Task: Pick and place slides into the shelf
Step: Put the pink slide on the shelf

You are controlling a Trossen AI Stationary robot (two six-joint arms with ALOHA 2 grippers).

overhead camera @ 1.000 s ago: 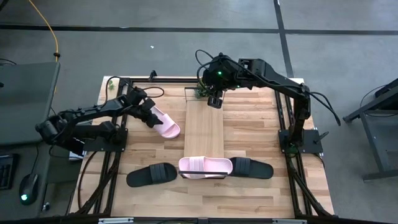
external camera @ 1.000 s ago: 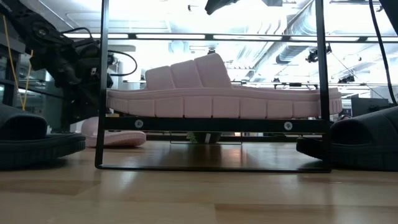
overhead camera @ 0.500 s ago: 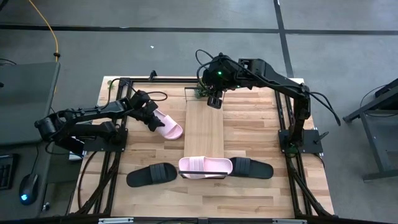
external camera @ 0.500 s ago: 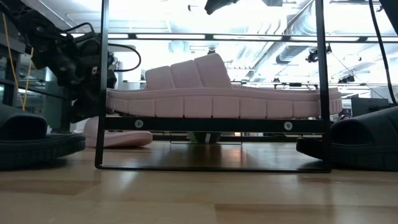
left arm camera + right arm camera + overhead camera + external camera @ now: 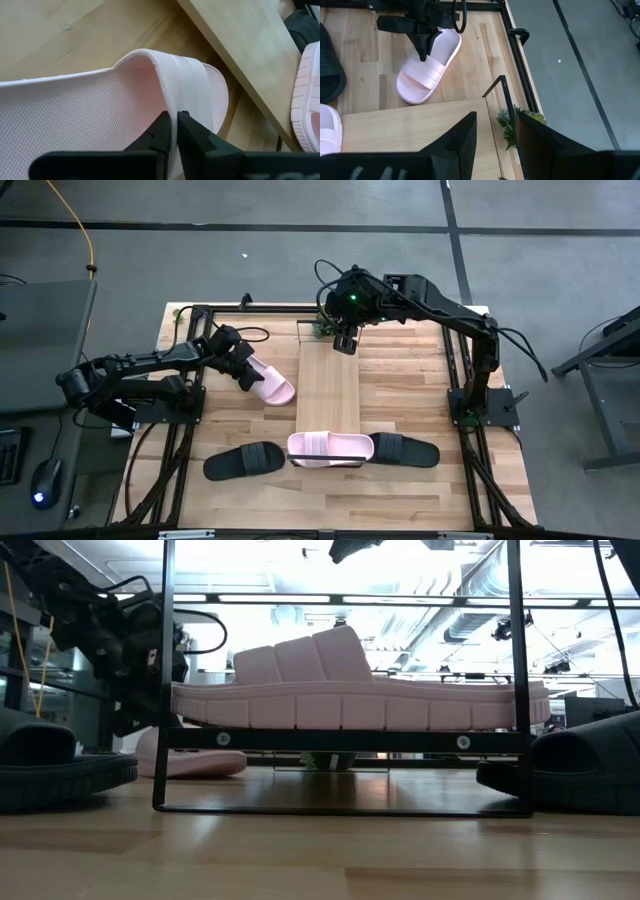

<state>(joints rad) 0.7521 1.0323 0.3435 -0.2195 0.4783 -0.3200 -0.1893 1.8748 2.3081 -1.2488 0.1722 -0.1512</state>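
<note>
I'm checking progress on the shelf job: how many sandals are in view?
4. One pink sandal lies on the shelf. One black sandal is left of it, another right. The second pink sandal is on the table, gripped by the left end effector.

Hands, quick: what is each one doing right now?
Left hand: shut on the strap of the pink slide on the table.
Right hand: open, holding nothing, above the shelf's far end.

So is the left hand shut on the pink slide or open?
Shut. In the left wrist view the left hand pinches the pink slide by its strap.
</note>
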